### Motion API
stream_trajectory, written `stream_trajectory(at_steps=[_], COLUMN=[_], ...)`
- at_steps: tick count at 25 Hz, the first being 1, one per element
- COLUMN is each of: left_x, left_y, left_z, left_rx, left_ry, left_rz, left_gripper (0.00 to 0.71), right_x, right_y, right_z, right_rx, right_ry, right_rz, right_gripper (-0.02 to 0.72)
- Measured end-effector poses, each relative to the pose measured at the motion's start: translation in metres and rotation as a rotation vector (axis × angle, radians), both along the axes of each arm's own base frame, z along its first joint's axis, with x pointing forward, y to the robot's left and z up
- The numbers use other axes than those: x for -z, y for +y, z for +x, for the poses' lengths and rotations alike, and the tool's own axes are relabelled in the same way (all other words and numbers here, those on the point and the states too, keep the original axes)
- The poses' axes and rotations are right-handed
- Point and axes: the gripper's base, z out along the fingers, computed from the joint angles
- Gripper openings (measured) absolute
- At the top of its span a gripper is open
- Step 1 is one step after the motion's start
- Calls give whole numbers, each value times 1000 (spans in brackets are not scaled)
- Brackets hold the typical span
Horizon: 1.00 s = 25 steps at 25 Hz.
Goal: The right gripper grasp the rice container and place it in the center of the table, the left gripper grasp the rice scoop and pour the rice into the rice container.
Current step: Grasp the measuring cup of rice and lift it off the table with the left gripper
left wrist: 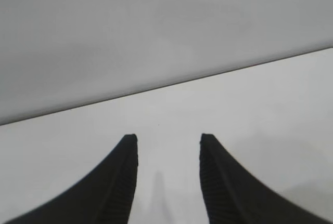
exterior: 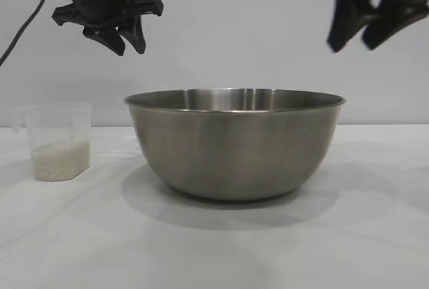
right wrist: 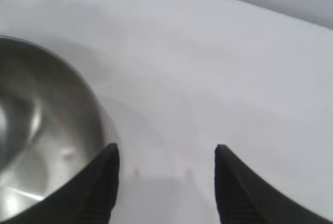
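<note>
The bowl (exterior: pixel 234 145) was seen upright at the middle of the exterior frame, resting on the table (exterior: pixel 348 235), with nothing visible inside it from the right wrist view; its placement was judged complete. The scoop (exterior: pixel 59 140) stood upright at the left edge of that frame, well apart from the bowl, with rice (exterior: pixel 60 161) filling only its lowest part and its small handle apparently turned to the far left. The step in hand was judged to be the taking of the scoop. The left gripper (exterior: pixel 124 37) hung at the upper left, above and somewhat to the right of the scoop, its jaws partly open and nothing held between them; in its own wrist view only bare table was seen ahead of the fingers (left wrist: pixel 125 182). For a good grasp, the jaws would need to be widened, brought down around the tapered wall above the rice line, and closed gently so the thin plastic was not crushed or tipped; the pour would best be made low over the rim. The right gripper (exterior: pixel 369 27) was at the upper right, clear of the bowl, jaws open and empty. The tabletop was plain white and flat, faintly shadowed, and a bare pale wall stood behind.
</note>
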Motion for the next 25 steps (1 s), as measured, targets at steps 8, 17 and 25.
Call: stream_trajectory(at_steps=[8, 17, 25], left_x=[0, 1, 2], left_y=[0, 0, 1], left_z=[0, 0, -1], left_rx=[1, 18, 26], left_ry=[-1, -3, 15], left_rz=[2, 36, 54], left_gripper=[234, 234, 234], right_x=[-45, -61, -60], right_y=[-7, -5, -6], right_z=[-78, -165, -233], right_rx=[38, 0, 25], right_ry=[-138, -70, -22], right_rz=[54, 65, 81], right_gripper=[346, 346, 346])
